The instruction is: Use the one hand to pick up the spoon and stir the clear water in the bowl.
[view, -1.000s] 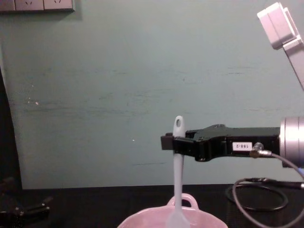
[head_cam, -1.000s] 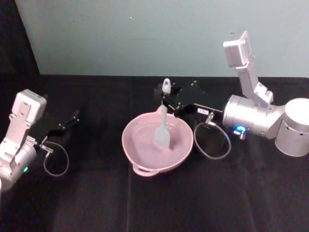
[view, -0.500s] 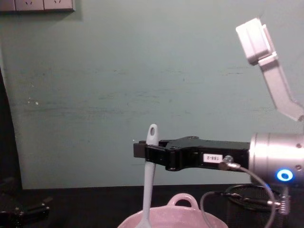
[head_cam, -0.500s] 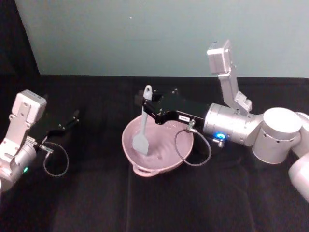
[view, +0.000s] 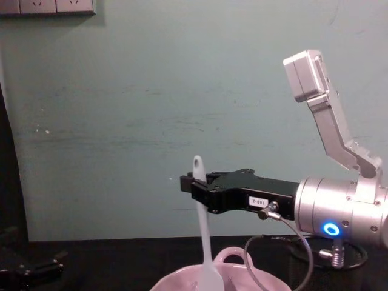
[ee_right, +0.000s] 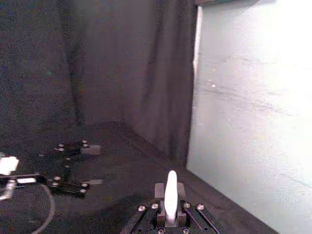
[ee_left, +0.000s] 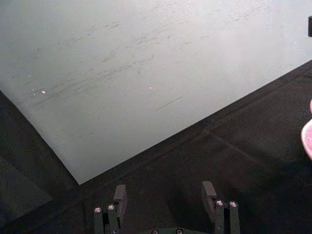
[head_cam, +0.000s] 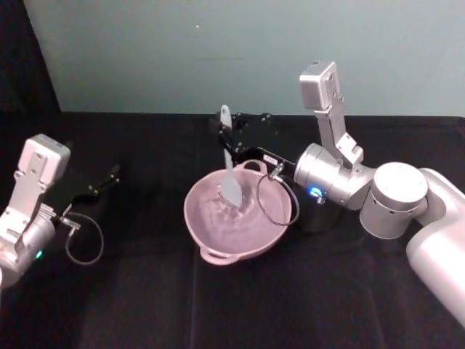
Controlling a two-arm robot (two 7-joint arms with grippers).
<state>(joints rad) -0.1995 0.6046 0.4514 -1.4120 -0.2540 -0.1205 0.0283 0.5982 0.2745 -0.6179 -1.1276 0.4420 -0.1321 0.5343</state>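
The pale-pink bowl [head_cam: 211,234] sits mid-table, and the clear water [head_cam: 243,222] in it shows ripples. The white spoon [head_cam: 231,189] stands nearly upright, its flat head dipped into the far side of the bowl. My right gripper [head_cam: 227,141] reaches in from the right and is shut on the spoon's handle just below its holed end. In the chest view the spoon [view: 204,242] hangs from the right gripper [view: 195,183] into the bowl [view: 176,282]. The right wrist view shows the handle [ee_right: 170,194] clamped between the jaws. My left gripper [head_cam: 109,179] rests open at the far left.
A dark cup [head_cam: 320,217] stands under my right wrist, just right of the bowl. Loose cable loops hang by both wrists. A teal wall closes the table's far edge. The black cloth in front of the bowl is bare.
My right gripper swept the spoon from the bowl's right-centre to its left side, then round to the far side. The water now ripples. The left arm has not moved.
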